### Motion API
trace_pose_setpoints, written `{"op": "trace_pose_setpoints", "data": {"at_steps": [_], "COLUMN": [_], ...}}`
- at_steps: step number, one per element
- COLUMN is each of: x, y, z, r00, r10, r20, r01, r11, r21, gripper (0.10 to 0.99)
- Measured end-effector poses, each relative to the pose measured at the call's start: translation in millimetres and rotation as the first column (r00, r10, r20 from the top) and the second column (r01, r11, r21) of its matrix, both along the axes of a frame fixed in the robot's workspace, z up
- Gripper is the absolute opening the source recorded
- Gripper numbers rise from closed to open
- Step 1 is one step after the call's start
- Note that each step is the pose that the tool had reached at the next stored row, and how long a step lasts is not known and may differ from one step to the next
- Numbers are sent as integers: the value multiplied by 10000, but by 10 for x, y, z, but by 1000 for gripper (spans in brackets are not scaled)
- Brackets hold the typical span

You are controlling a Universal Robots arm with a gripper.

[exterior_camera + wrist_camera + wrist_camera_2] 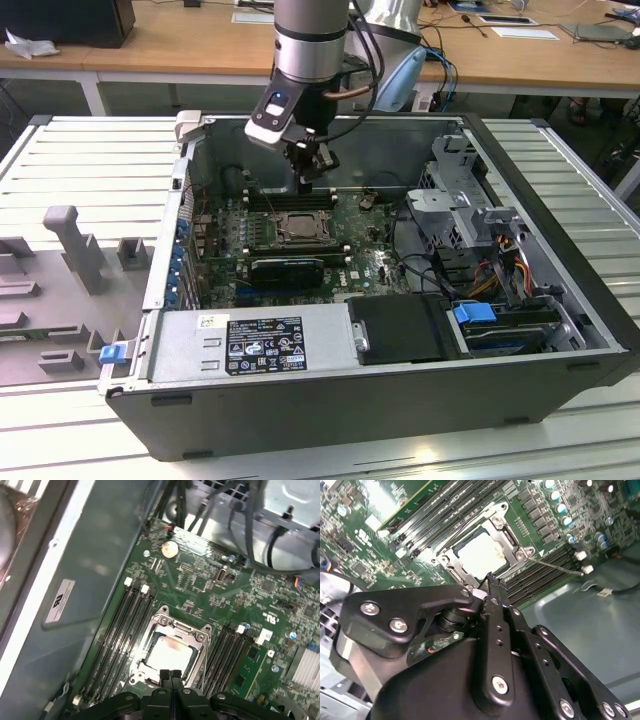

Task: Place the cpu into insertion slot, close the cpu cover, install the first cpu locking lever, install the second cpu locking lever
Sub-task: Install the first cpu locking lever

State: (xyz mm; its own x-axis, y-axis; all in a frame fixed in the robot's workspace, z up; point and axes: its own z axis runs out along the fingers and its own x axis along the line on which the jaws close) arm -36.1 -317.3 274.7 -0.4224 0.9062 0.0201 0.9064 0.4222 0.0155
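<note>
Jaws pinched shut, tip to tip and holding nothing, hang just over one edge of the insertion slot (298, 228) inside the open computer case (380, 400). Directly beyond the tips in both wrist views, the cpu (170, 654) lies flat in the socket, its pale face showing through the window of the cpu cover (182, 626). The silvery frame appears to rest level around the chip. From a corner of the frame, a thin metal rod (555, 564), judged to be a locking lever not yet latched, runs slantwise out over the neighbouring memory slots (545, 572). That long axis leads away from the socket, to one side of the tips. Farther out, the green board (200, 580) spreads toward the case wall.
</note>
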Motion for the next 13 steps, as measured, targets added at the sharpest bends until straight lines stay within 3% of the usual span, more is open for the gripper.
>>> {"op": "trace_pose_setpoints", "data": {"at_steps": [4, 9, 12, 13], "x": [0, 0, 0, 0], "y": [0, 0, 0, 0], "z": [-1, -1, -1, -2], "r00": [9967, 9900, 9829, 9772], "r10": [817, 1412, 1841, 2122], "r20": [0, 0, 0, 0], "r01": [-817, -1412, -1841, -2122], "r11": [9967, 9900, 9829, 9772], "r21": [0, 0, -1, 0], "gripper": [106, 106, 106, 106]}}
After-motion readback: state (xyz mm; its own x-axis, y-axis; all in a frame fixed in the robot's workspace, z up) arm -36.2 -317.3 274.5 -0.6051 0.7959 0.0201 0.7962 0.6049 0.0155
